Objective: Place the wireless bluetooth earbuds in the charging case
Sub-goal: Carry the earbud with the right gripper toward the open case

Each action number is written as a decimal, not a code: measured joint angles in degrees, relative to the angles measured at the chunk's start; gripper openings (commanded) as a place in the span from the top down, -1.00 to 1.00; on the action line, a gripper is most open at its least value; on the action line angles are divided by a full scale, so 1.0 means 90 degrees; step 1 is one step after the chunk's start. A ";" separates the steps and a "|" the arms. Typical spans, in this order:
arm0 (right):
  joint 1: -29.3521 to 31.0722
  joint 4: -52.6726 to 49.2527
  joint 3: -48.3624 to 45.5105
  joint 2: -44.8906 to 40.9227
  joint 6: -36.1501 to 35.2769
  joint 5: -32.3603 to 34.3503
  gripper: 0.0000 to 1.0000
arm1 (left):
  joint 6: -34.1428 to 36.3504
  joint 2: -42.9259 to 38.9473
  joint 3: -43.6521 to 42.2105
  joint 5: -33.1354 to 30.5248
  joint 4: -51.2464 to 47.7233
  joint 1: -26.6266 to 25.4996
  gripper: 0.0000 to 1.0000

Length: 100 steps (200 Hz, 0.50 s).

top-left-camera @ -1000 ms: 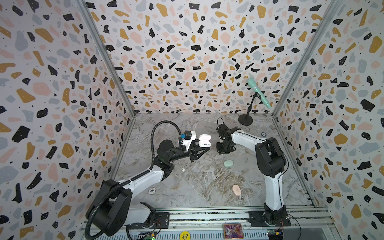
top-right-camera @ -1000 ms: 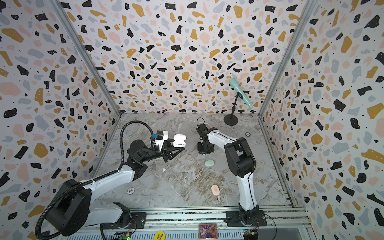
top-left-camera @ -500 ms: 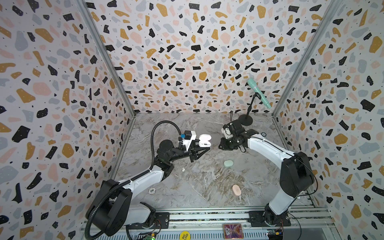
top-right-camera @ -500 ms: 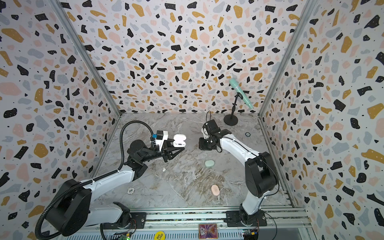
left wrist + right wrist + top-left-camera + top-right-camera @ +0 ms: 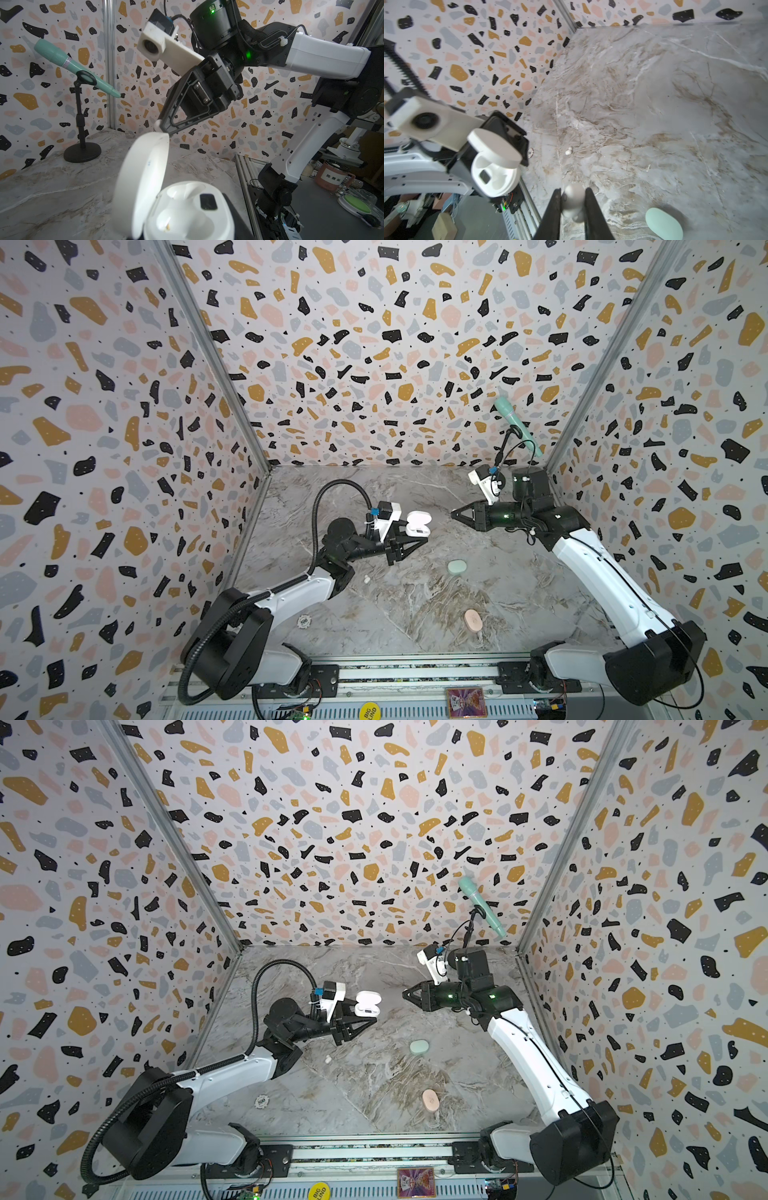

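Note:
My left gripper (image 5: 417,542) is shut on an open white charging case (image 5: 417,524), held above the table with its lid (image 5: 143,182) up. Both earbud wells (image 5: 182,218) show bare in the left wrist view. My right gripper (image 5: 573,190) is shut on a white earbud (image 5: 572,202), pinched between the two black fingers. In both top views this gripper (image 5: 405,994) hovers just right of the case, pointing at it. The left wrist view shows the earbud (image 5: 156,124) at the fingertips, just above the lid's edge. A second white earbud (image 5: 367,579) lies on the table below the left gripper.
A shut mint case (image 5: 457,567) and a shut pink case (image 5: 473,620) lie on the marble floor right of centre. A mint microphone (image 5: 517,427) on a black stand stands in the back right corner. A poker chip (image 5: 304,620) lies front left. Terrazzo walls enclose three sides.
The right arm has swung its elbow out to the right and lifted; its gripper, which pointed down low over the table, now points at the case, much higher. The left arm and the case have moved slightly right.

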 measured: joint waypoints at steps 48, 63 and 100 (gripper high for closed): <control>-0.0015 -0.0180 0.0000 -0.0170 -0.0481 -0.1183 0.73 | -0.0109 0.0204 0.0301 0.0194 0.0036 -0.0102 0.36; -0.0015 -0.0255 0.0000 -0.0202 -0.0580 -0.1423 0.72 | -0.0119 0.0233 0.0338 0.0255 0.0036 -0.0112 0.36; 0.0041 -0.0362 0.0000 -0.0250 -0.0770 -0.1812 0.71 | -0.0199 0.0342 0.0340 0.0381 0.0102 -0.0119 0.36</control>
